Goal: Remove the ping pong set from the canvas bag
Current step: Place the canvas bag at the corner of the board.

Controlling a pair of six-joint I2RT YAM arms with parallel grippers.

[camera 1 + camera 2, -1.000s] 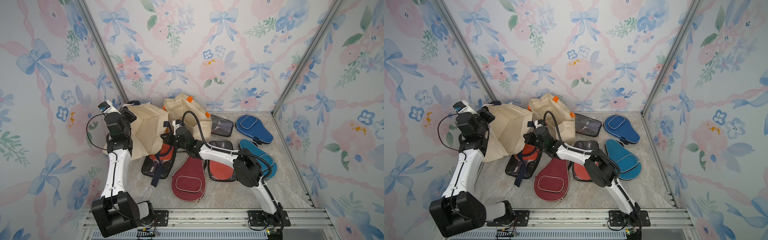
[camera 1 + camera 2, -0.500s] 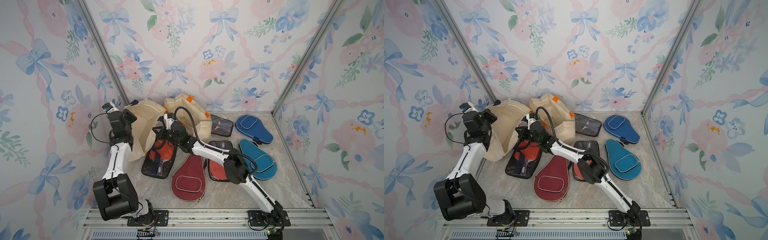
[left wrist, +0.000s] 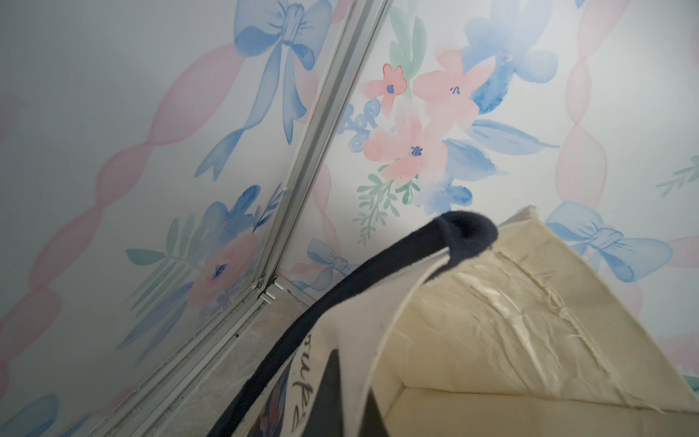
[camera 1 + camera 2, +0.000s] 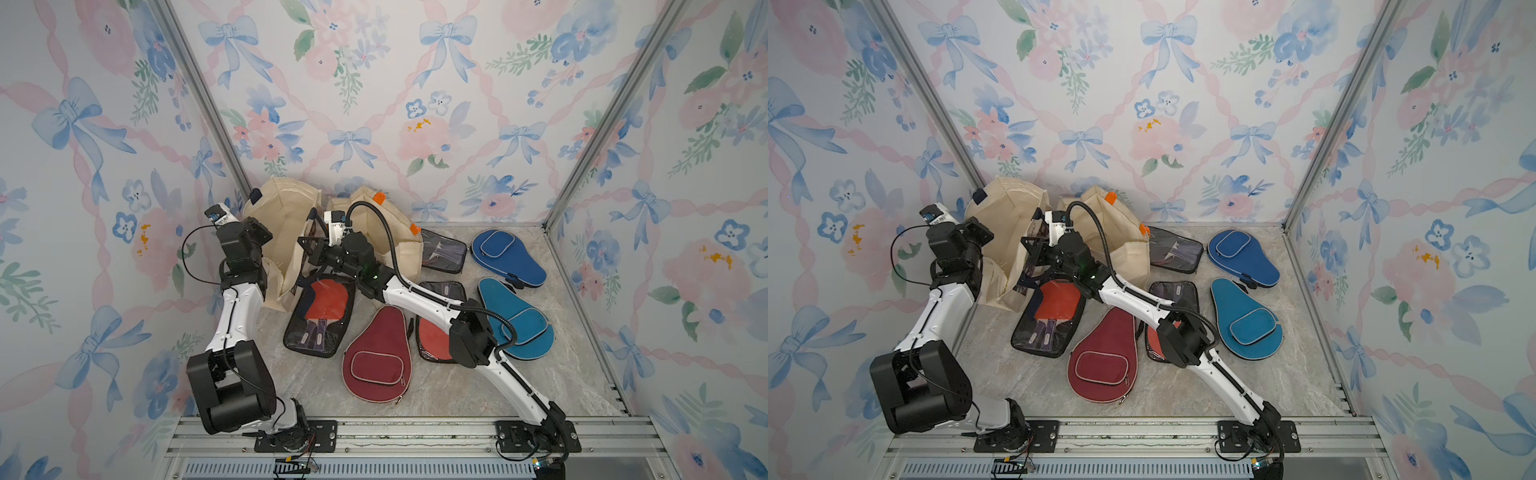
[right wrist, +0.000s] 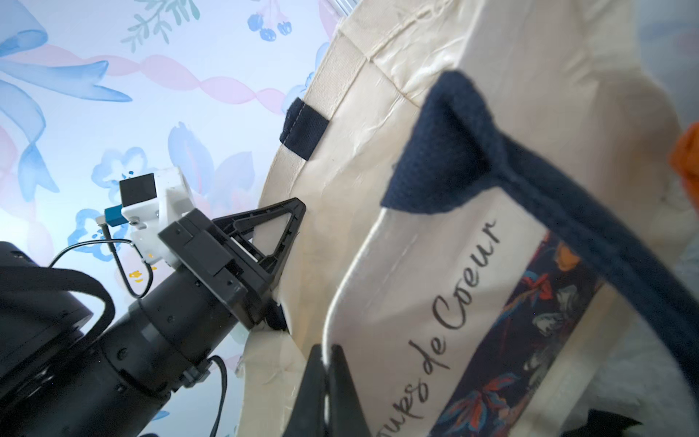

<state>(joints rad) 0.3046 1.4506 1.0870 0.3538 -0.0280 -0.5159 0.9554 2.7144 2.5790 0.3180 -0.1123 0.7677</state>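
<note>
In both top views the canvas bag [image 4: 286,232] stands in the worktop's [image 4: 457,395] rear left corner, with the ping pong set [image 4: 322,311] flat just outside its mouth. The left wrist view shows its cloth and navy handle [image 3: 416,257]. In the right wrist view the left gripper [image 5: 287,246] and right gripper [image 5: 327,382] each have jaws clamped on the bag's edge.

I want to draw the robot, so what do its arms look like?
Both arms have white links and chunky black joints. The left arm carries a thin black wire; the right arm has a ribbed black hose and a tiny green light. The left tool is black and triangular.
</note>
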